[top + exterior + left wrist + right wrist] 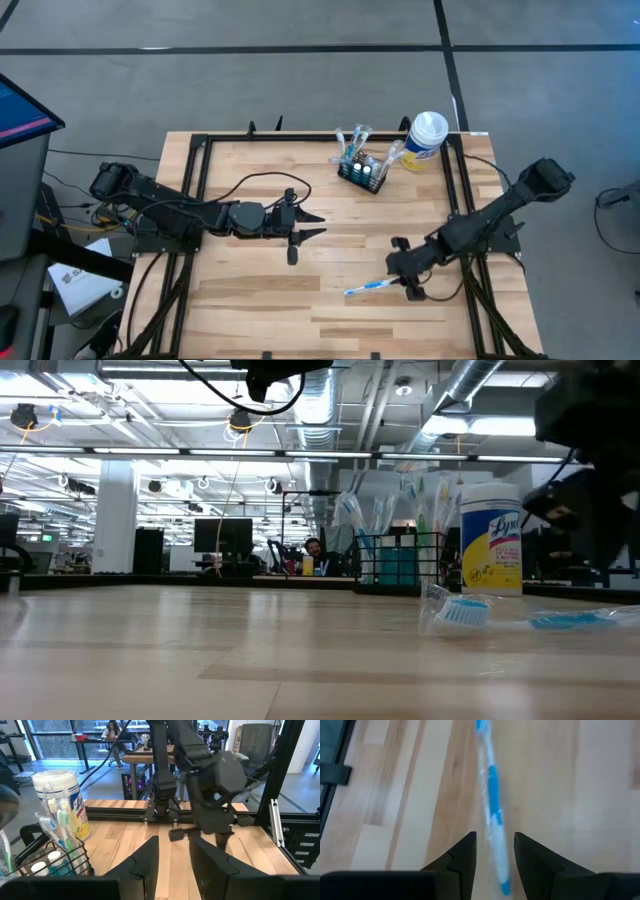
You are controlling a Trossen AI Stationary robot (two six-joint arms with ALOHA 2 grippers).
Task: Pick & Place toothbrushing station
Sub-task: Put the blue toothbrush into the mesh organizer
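The black wire-mesh caddy (361, 174) stands at the table's far middle, holding several toothbrushes and small bottles; it also shows in the left wrist view (55, 862) and the low view (400, 563). A blue and white wrapped toothbrush (370, 288) lies flat on the table near the right; it also shows in the low view (520, 618). My right gripper (402, 274) is open just above it, its fingers on either side of the handle (493, 815) without touching. My left gripper (320, 224) is open and empty at the table's middle, above the wood.
A white-lidded white, yellow and blue wipes canister (425, 140) stands right of the caddy at the far edge. A black metal frame (455, 180) runs along the table's sides. Bare wood (250, 300) lies between the arms and the near edge.
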